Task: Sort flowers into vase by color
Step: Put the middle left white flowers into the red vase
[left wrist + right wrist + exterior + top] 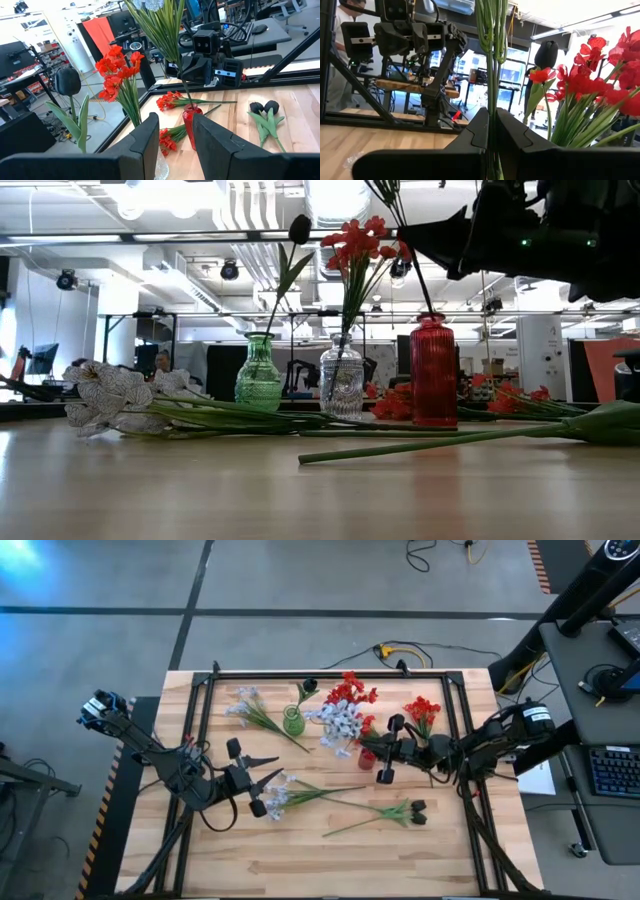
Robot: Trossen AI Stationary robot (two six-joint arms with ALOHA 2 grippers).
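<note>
Seen from above, the right claw (388, 752) is held just at 1 o'clock of the counter (300, 860) centre, clenched on the green stems of a pale blue-white spray (340, 724). In the low view, the stem's foot is seen entering the mouth of the red vase (433, 370). The clear vase (341, 380) beside it is already filled with red blossoms, and a dark bud is stood in the green vase (258, 376). The left claw (262, 780) is kept at 9 o'clock, its fingers parted with nothing between them, near a second pale spray (280, 792) lying flat. A third pale spray (245, 706) is left at 11 o'clock, loose red sprays (422, 712) at 2 o'clock and dark buds (415, 808) at 4 o'clock. The chief risk is judged to lie at the vase: it is tall and narrow, and if the stem is pushed at a slant or dragged sideways, it could be tipped – perhaps against the clear vase close by. If the grip is released too early, the top-heavy spray may flop out. Leaves of neighbouring stems could also be snagged as the arm is drawn away – a slow, straight lift is advised.
</note>
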